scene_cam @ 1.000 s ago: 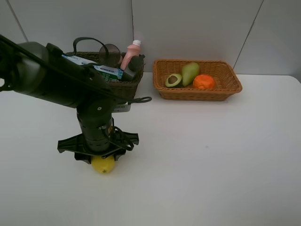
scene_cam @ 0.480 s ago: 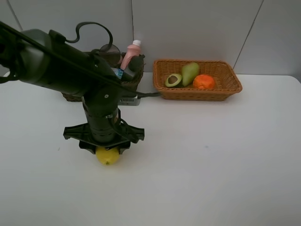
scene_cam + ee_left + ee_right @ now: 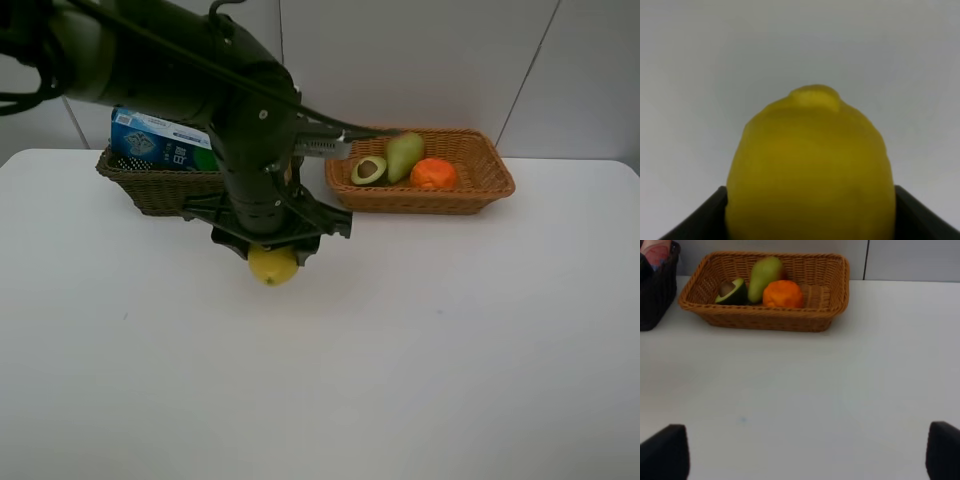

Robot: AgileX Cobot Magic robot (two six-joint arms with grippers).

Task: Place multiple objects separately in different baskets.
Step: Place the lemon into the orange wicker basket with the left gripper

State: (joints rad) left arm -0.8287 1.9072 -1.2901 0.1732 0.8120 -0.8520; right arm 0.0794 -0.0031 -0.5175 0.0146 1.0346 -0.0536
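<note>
My left gripper (image 3: 271,256) is shut on the yellow lemon (image 3: 273,269) and holds it over the table, in front of the two baskets. The lemon (image 3: 810,165) fills the left wrist view, with a dark fingertip (image 3: 702,220) at each lower corner. The light tan basket (image 3: 486,180) at the back right holds the halved avocado (image 3: 368,170), the pear (image 3: 404,154) and the orange (image 3: 434,173). The dark basket (image 3: 150,188) at the back left holds the toothpaste box (image 3: 160,141). My right gripper (image 3: 802,455) stands open, well short of the tan basket (image 3: 832,300).
My left arm (image 3: 180,70) reaches over the dark basket and hides most of what lies in it. A pink bottle top (image 3: 657,252) shows at the dark basket's corner (image 3: 657,290) in the right wrist view. White walls rise right behind both baskets.
My left arm has carried the lemon from the front left of the table back and to the right, towards the baskets. The toothpaste box has come into view.
</note>
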